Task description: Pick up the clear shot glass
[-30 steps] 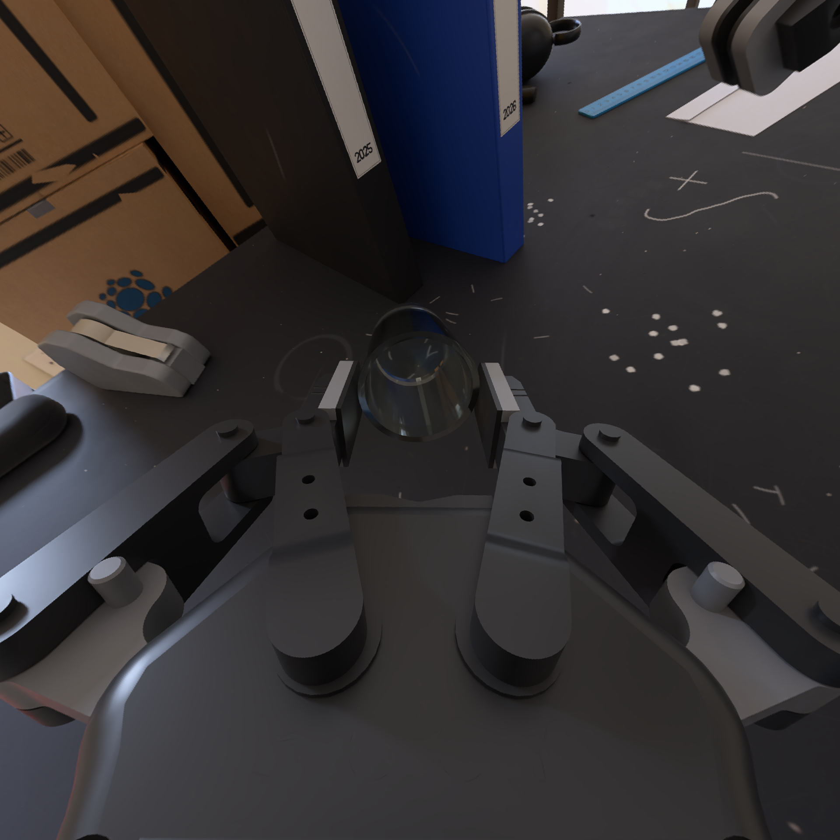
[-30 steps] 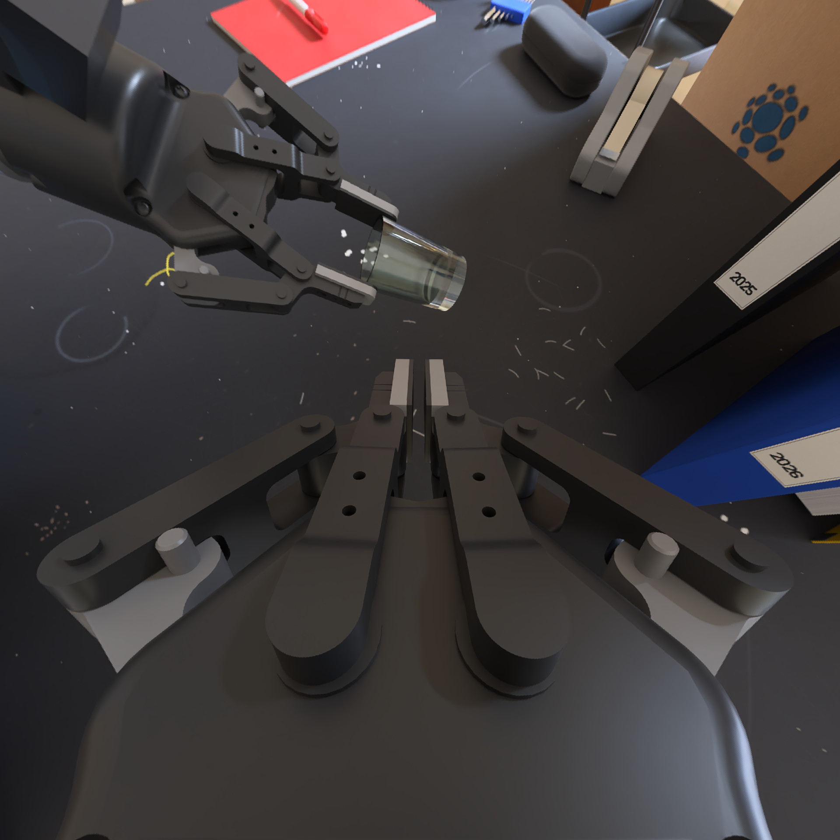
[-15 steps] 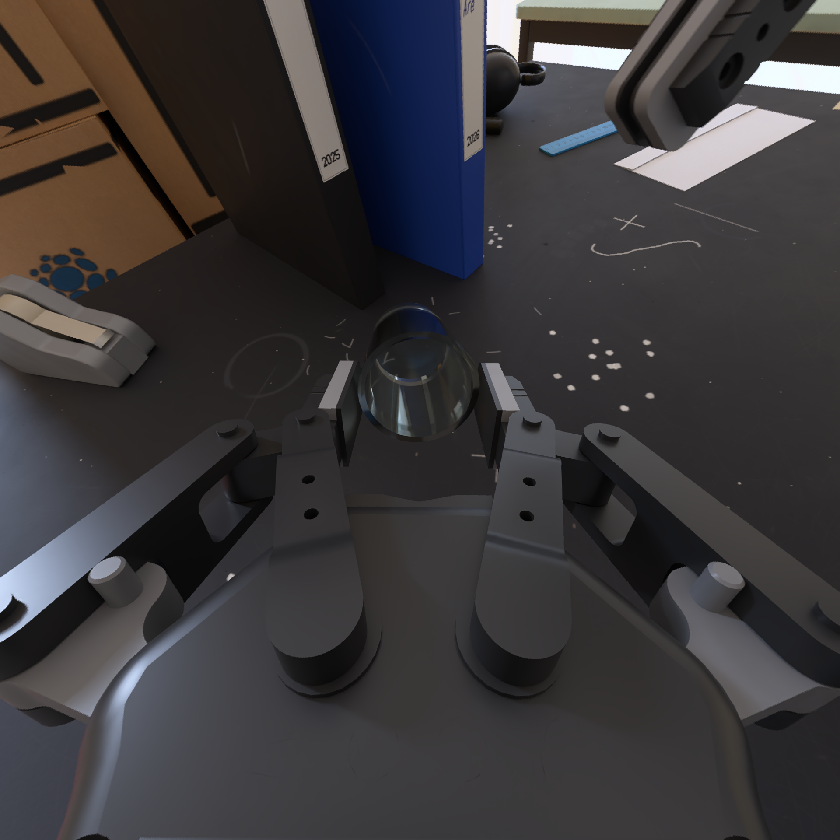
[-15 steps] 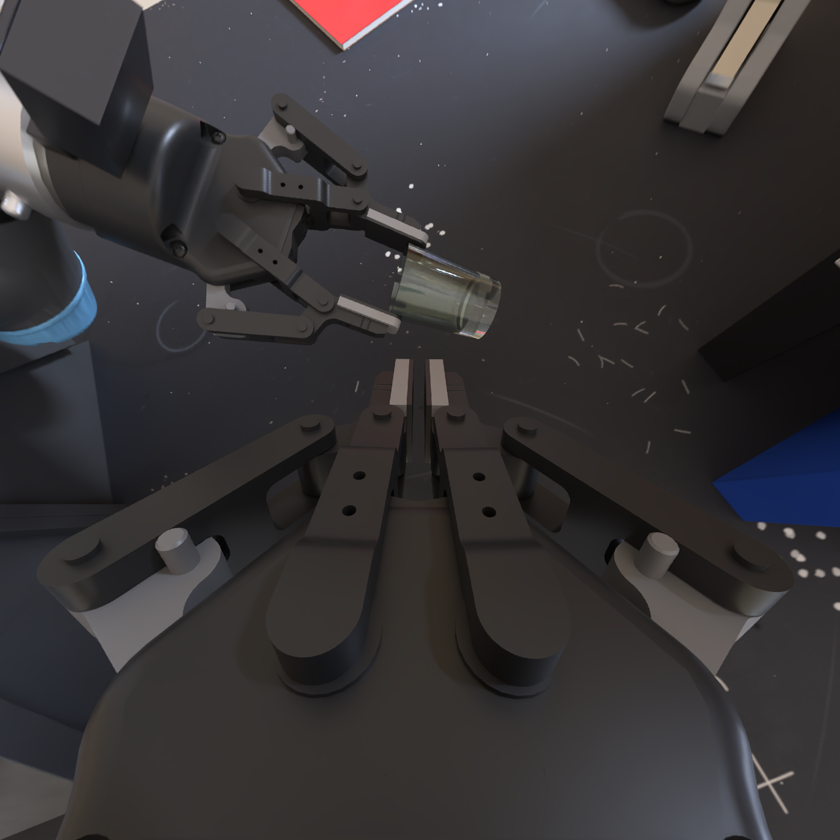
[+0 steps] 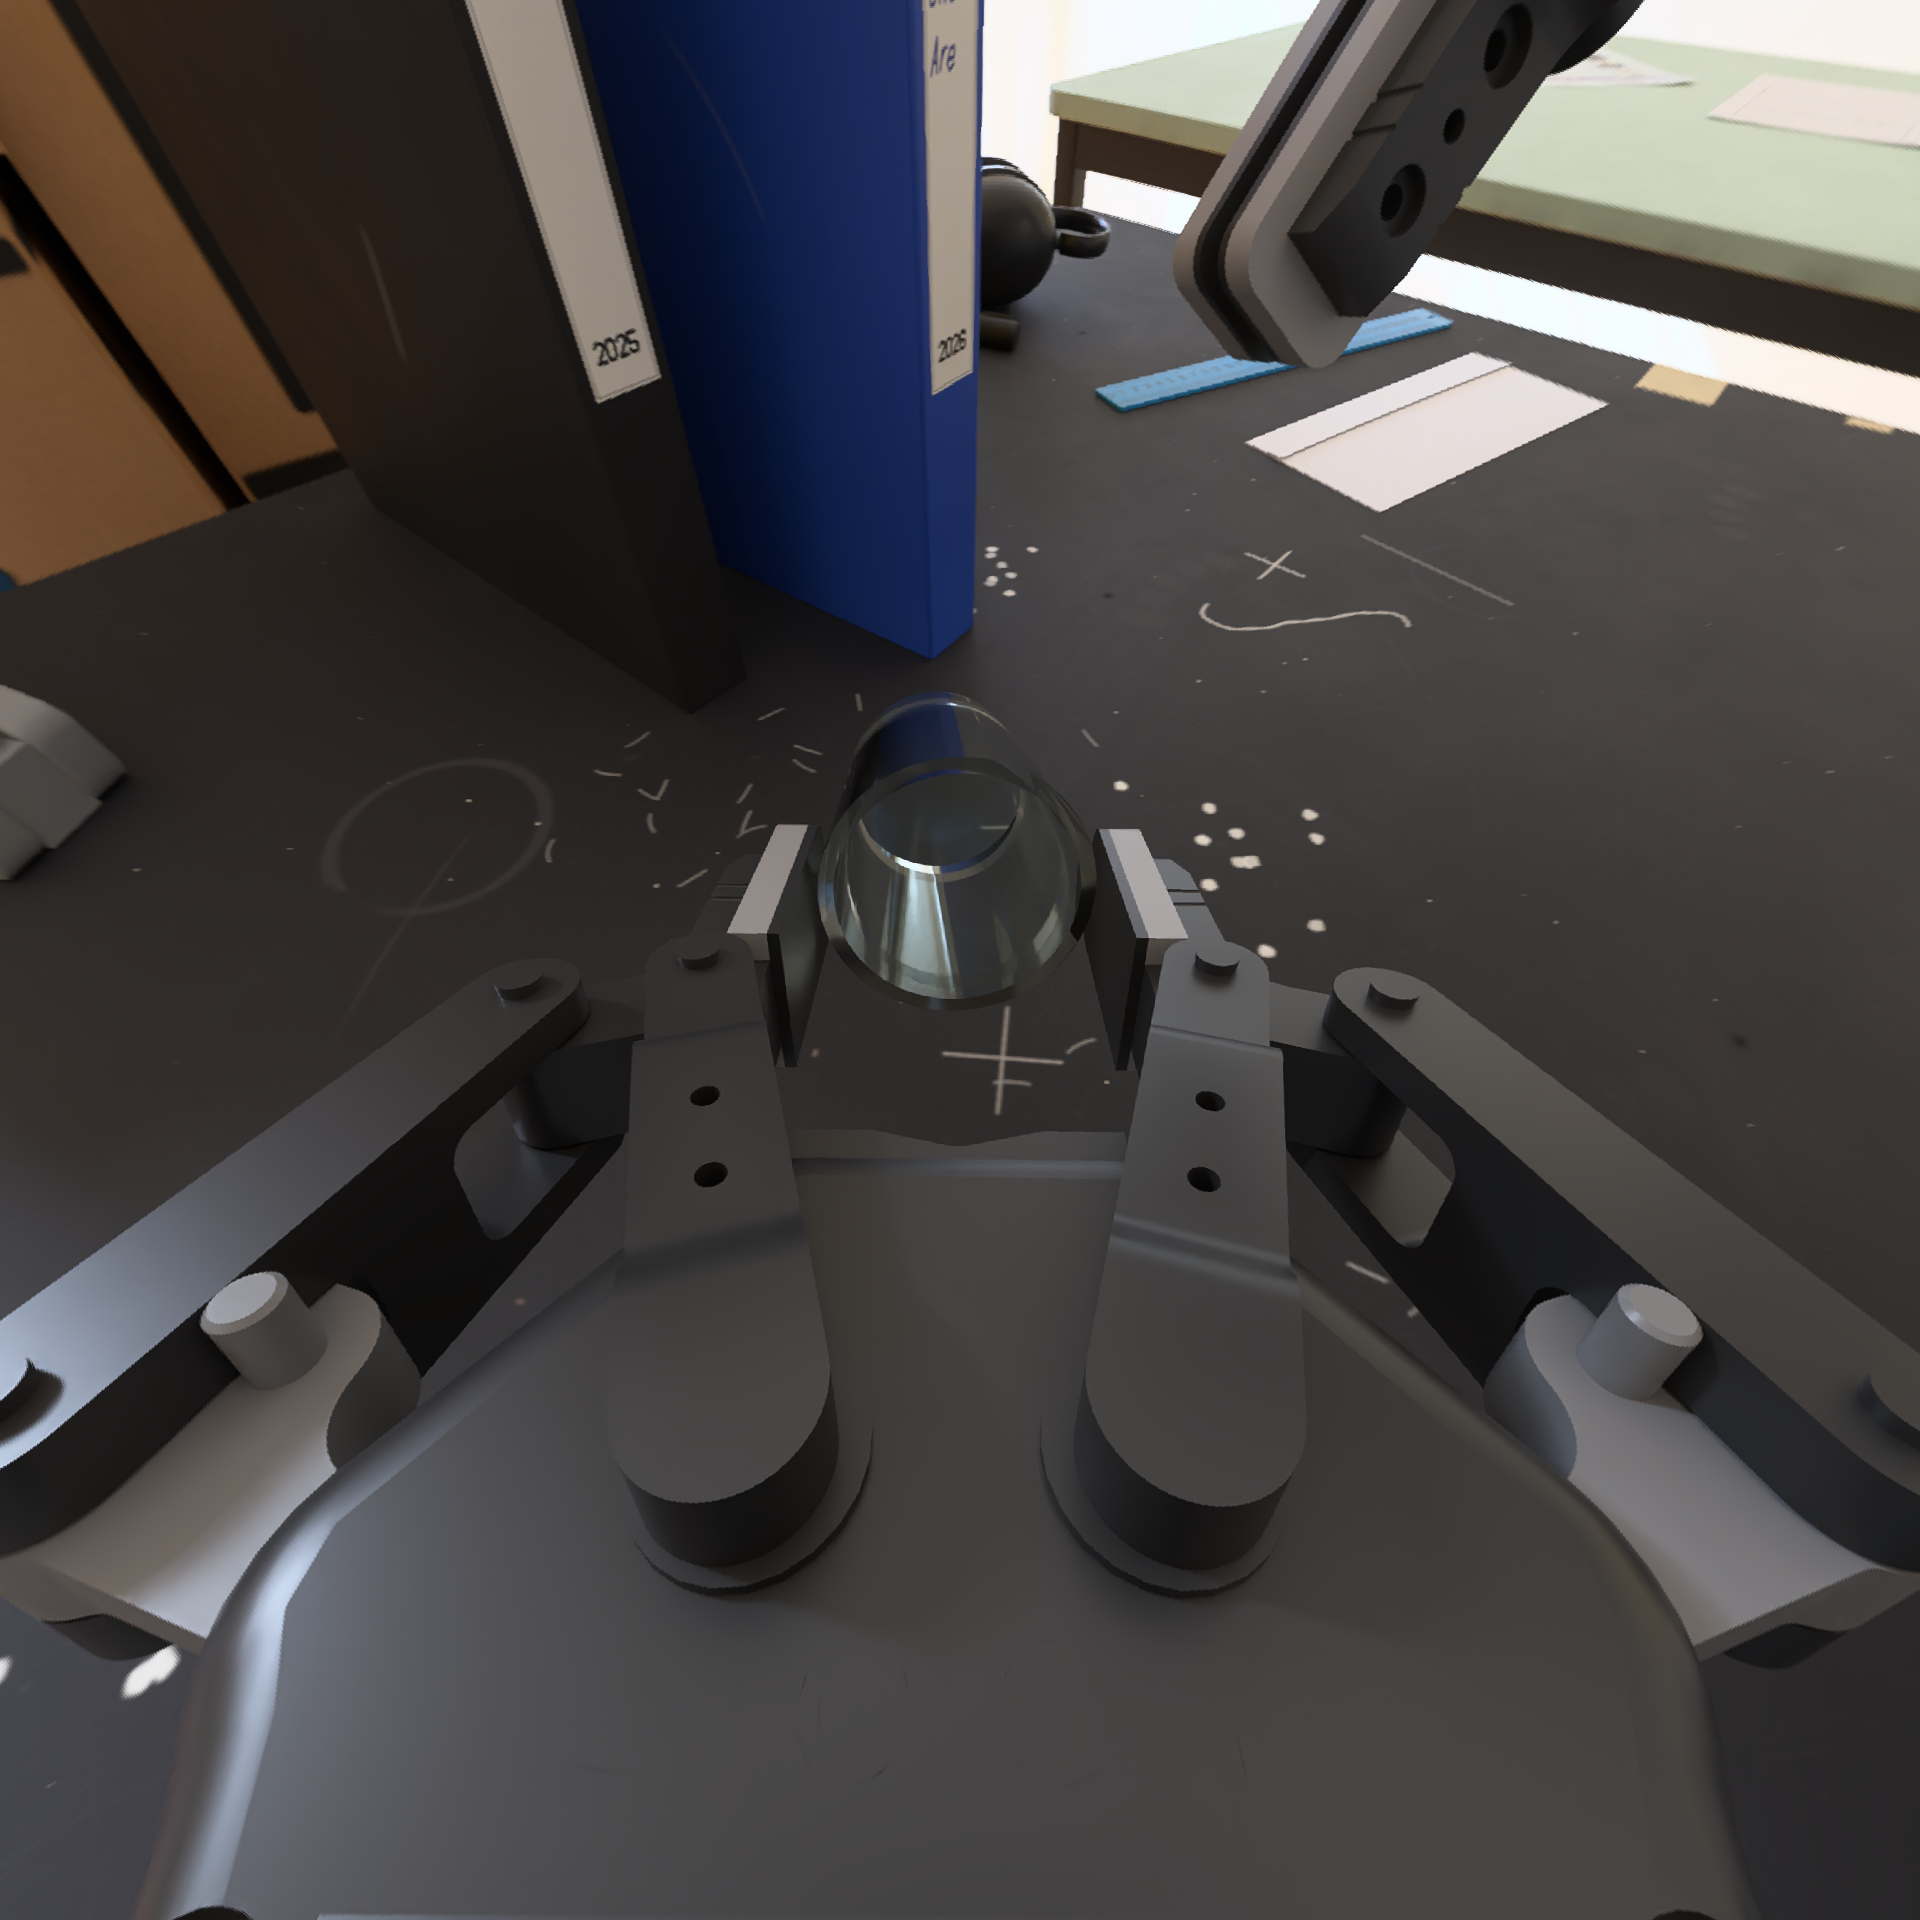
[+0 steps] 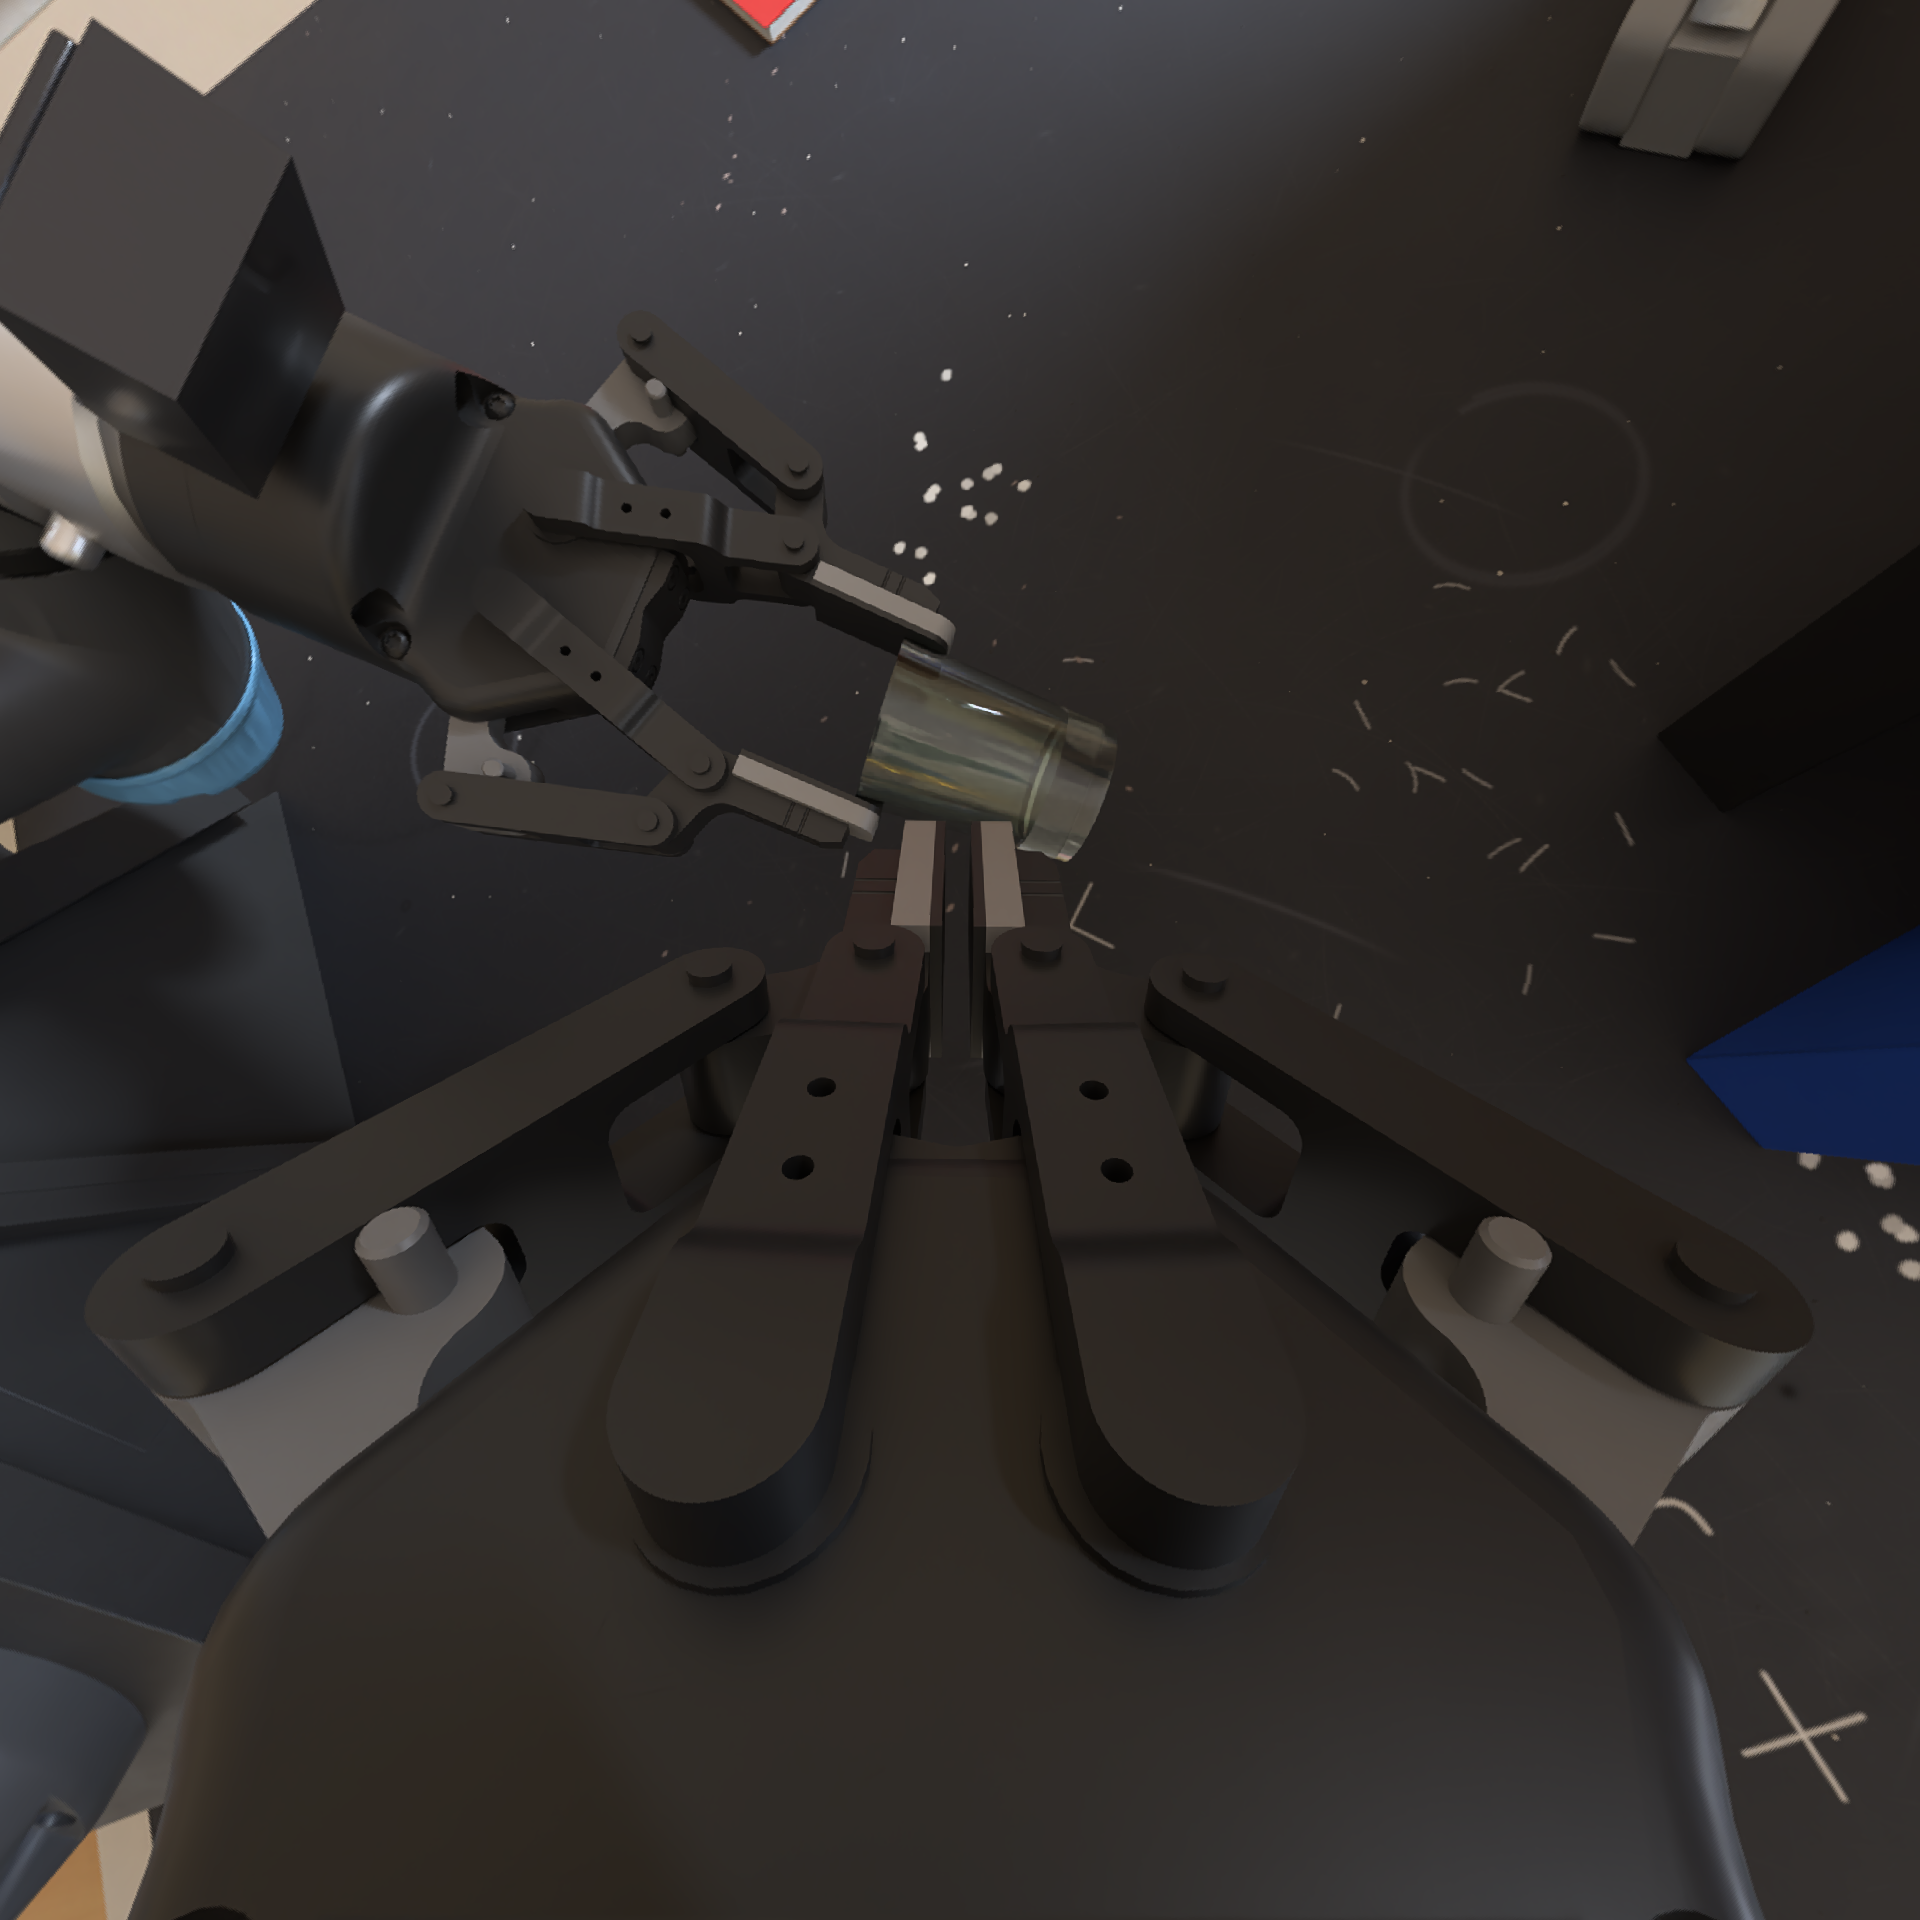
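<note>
My left gripper [image 5: 954, 883] is shut on the clear shot glass [image 5: 951, 904], gripping its rim end between the two pads. The glass lies on its side in the grip, pointing forward, held above the dark table. In the right wrist view the same glass [image 6: 982, 764] sticks out of the left gripper [image 6: 899, 727] at centre left, well above the table. My right gripper [image 6: 956, 868] is shut and empty, its tips just below the glass in that view. It also shows at the top right of the left wrist view [image 5: 1351, 208].
A black binder [image 5: 436, 312] and a blue binder [image 5: 831, 312] stand upright ahead of the left gripper. A tape dispenser [image 5: 42, 790] sits at the left, a blue ruler [image 5: 1268, 364] and white paper [image 5: 1423, 426] at the far right. The table [image 5: 1558, 831] bears chalk marks.
The left gripper has risen with the shot glass in it and its view has swung to the right. The right gripper has come down and drawn nearer above the glass, staying shut.
</note>
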Action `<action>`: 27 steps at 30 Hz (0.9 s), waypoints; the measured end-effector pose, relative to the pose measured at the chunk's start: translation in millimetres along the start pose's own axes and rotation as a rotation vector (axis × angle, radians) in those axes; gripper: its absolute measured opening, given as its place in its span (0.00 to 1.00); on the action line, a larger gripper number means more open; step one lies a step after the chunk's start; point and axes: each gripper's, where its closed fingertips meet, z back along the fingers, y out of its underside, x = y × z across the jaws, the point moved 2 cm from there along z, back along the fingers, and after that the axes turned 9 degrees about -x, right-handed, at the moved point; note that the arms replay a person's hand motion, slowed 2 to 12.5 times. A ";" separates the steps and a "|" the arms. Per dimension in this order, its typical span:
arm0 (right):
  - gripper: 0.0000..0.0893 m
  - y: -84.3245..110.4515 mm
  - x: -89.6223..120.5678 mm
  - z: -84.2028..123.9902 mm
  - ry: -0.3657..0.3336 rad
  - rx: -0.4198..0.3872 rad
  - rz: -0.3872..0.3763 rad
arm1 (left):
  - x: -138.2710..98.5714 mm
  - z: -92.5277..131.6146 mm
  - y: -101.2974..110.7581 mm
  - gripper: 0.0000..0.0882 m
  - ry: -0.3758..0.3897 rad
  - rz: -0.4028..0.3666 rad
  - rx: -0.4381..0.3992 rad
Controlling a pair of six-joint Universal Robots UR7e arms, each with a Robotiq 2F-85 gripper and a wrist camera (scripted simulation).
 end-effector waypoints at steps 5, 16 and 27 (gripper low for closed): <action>0.04 1.0 2.1 1.1 -0.020 0.022 0.037 | -4.9 -0.1 -0.3 0.51 0.041 0.055 -0.009; 0.04 4.4 4.0 7.1 -0.017 0.080 0.101 | -12.4 0.2 -2.4 0.51 0.117 0.150 -0.034; 0.04 1.6 14.1 13.8 -0.064 0.079 0.110 | -15.0 -0.5 -1.2 0.51 0.158 0.205 -0.035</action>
